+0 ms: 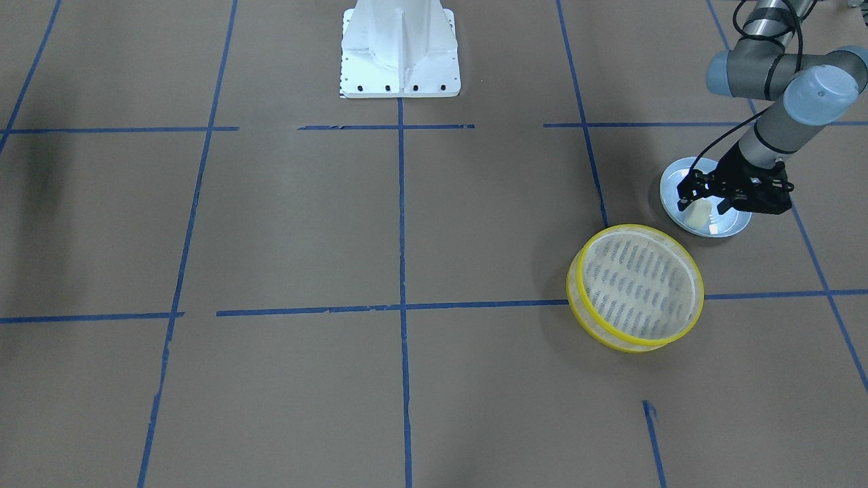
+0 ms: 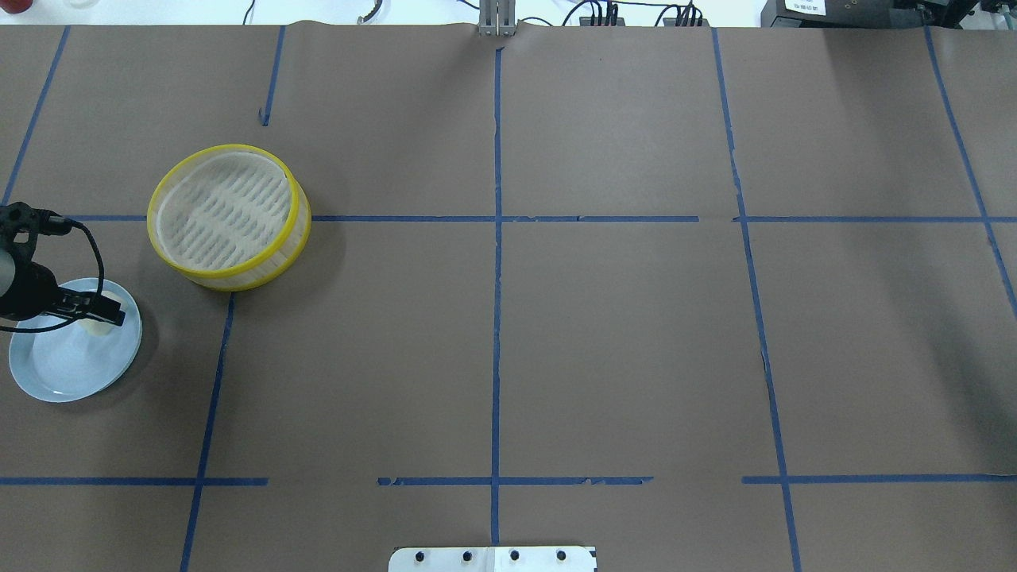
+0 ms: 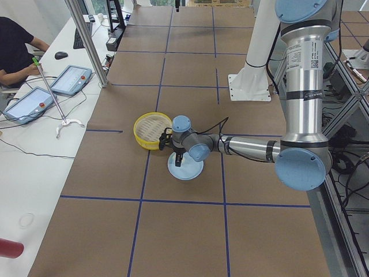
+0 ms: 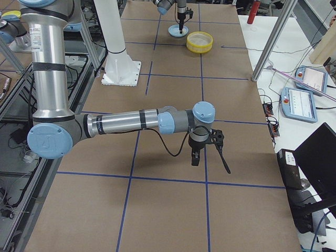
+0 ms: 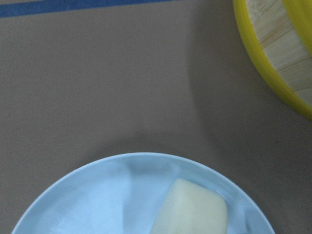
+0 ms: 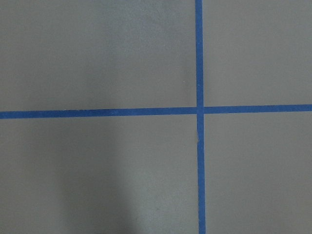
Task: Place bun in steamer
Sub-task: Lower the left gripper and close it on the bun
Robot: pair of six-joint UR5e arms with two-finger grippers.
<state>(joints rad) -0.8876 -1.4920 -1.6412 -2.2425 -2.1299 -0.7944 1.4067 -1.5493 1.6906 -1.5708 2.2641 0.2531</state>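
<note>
The task is in its opening step, and nothing has reached the steamer yet: its slatted floor is bare, and the bun lies on a pale blue plate just beside the steamer, on the side nearer the robot's base. The left gripper hangs low over that plate with its jaws spread wider than the bun, one finger on each side of it. No squeeze shows, so the grasp appears not yet made. What remains is judged to be the closing, the lift, the short carry across to the steamer and the release inside its rim. The right gripper hovers over the brown table well apart from the steamer, and whether its jaws are spread or closed cannot be told. The bun is a smooth, matte, cream-white lump with rounded edges, a stubby block rather than a ball. It looks soft enough to dent under a hard pinch. The plate is shallow, glossy and round, with a gently raised lip. The steamer is a low round basket with bright yellow hoops at top and bottom, a translucent beige wall between them, and a pale floor cut with rows of short slots. The table is covered in dull brown paper crossed by blue tape lines.
</note>
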